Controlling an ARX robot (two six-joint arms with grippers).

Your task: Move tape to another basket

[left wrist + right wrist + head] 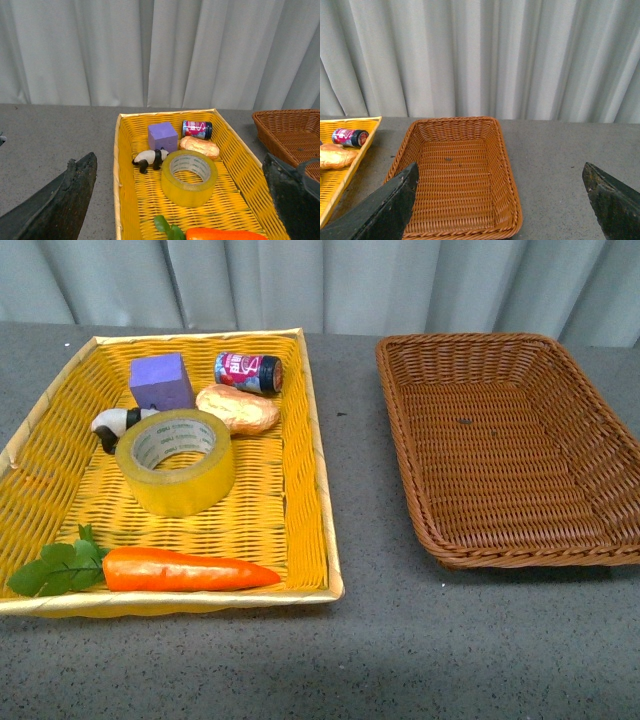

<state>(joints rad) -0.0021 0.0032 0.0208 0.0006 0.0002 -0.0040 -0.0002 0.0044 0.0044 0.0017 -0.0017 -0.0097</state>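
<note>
The tape (176,461), a wide translucent yellow roll with a white printed core, lies flat in the middle of the bright yellow basket (305,430) on the left. It also shows in the left wrist view (189,177). The brown wicker basket (585,400) stands to the right and holds nothing; it shows in the right wrist view (502,165) too. My left gripper (182,200) is open, back from the yellow basket, well short of the tape. My right gripper (500,202) is open, back from the brown basket. Neither arm shows in the front view.
The yellow basket also holds a purple block (160,381), a small dark can (248,372), a bread roll (237,408), a toy panda (115,424) and a carrot with green leaves (185,569). Grey tabletop (360,540) lies between the baskets. A grey curtain hangs behind.
</note>
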